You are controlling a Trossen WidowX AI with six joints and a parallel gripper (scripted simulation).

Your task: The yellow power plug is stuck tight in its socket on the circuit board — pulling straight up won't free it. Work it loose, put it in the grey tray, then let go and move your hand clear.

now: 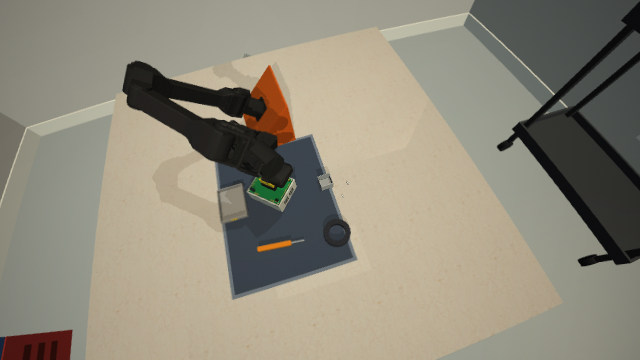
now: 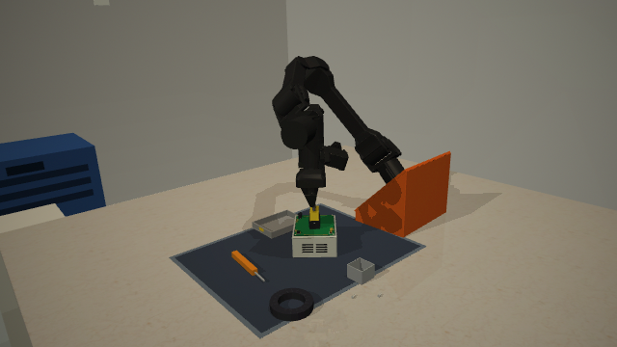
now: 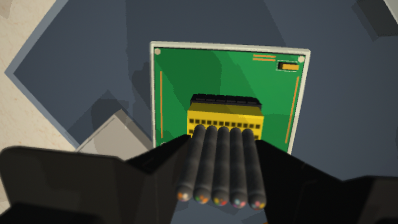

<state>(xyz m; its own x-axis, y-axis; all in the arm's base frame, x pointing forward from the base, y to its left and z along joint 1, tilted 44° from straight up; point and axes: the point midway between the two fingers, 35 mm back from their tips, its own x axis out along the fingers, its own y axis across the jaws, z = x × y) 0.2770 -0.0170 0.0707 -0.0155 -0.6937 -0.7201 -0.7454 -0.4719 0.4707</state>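
Yellow plug (image 1: 267, 183) (image 2: 314, 213) (image 3: 225, 119) is at its black socket (image 2: 314, 225) (image 3: 225, 99) on the green board (image 1: 277, 196) (image 2: 301, 229) (image 3: 175, 75); it stands up, with its bottom end pointing down at the socket. Its long side runs across the board from left to right in the wrist view, about in line with the board's top edge; how deep it sits is too hard to tell.

The gripper (image 1: 274, 180) (image 2: 313, 204) (image 3: 222, 145) points down and is clamped on the plug, one finger at each short end; five dark wires (image 3: 220, 167) stick out of the plug between the fingers, with bright dots of colour at their ends.

The board is on top of a white box (image 1: 287, 201) (image 2: 297, 248) (image 3: 230, 46), which sits on the dark blue mat (image 1: 295, 275) (image 2: 207, 270) (image 3: 340, 100); the mat lies on the worktop (image 1: 400, 225) (image 2: 120, 270) (image 3: 20, 115). The grey tray (image 1: 232, 202) (image 2: 274, 234) (image 3: 115, 137) is near the box, apart from it; the plug is not in the tray. An orange screwdriver (image 1: 274, 246) (image 2: 244, 263) lies on the mat; a black ring (image 1: 327, 232) (image 2: 276, 305) lies flat near a mat corner; a small grey cup (image 1: 325, 181) (image 2: 361, 272) stands at the mat's edge.
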